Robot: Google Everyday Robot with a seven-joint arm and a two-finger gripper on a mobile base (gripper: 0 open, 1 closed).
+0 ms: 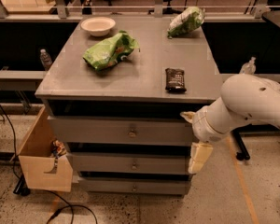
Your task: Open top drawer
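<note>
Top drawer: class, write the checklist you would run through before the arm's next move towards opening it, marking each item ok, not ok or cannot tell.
1. Target picked out: ok. The top drawer is the widest front, just under the tabletop.
2. The knob is in view and uncovered: ok.
3. The gripper is at the knob: not ok. It hangs off the drawer's right end, lower than the knob.
4. Drawer open: not ok. No interior shows.
5. Floor before the drawer free: ok. The open box stands off to the left of the drawer front.
</note>
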